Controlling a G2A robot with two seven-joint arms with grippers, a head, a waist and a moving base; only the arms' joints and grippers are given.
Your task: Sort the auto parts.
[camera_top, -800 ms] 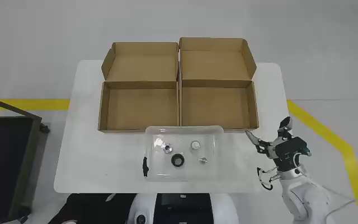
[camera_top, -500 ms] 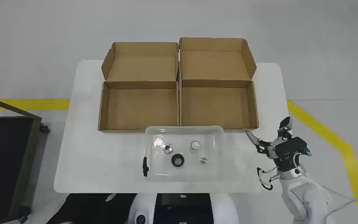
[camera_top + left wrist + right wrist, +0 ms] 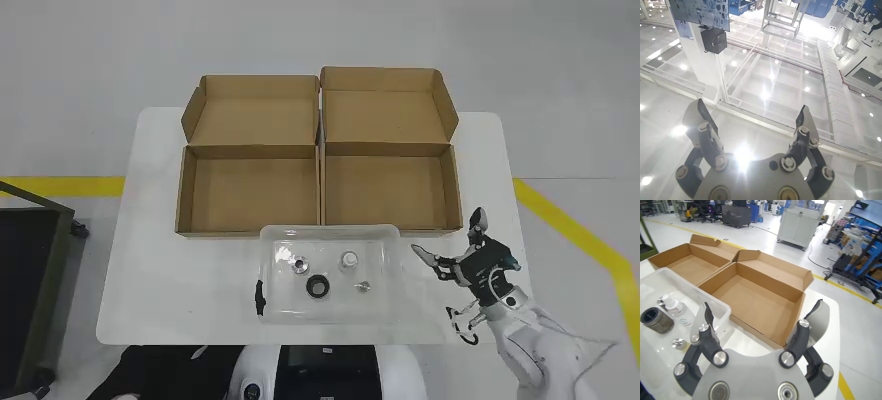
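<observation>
Four parts (image 3: 318, 286) in tray (image 3: 330, 231) beside right tool (image 3: 447, 234)

Right gripper (image 3: 446, 233) fingers spread wide, left gripper (image 3: 752, 104) fingers apart, aimed upward

No print can be read — the label on the small white bottle (image 3: 676, 309) is too small.

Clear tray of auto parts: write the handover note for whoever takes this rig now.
Left claw: open, holding nothing, aimed at the ceiling.
Right claw: open, holding nothing, beside the clear tray's right end.
Parts: dark sleeve, round silver part, white-capped piece and small silver piece lie in the tray.
Done: nothing; left cardboard box and right cardboard box hold no part.
Left: sort all four.
</observation>
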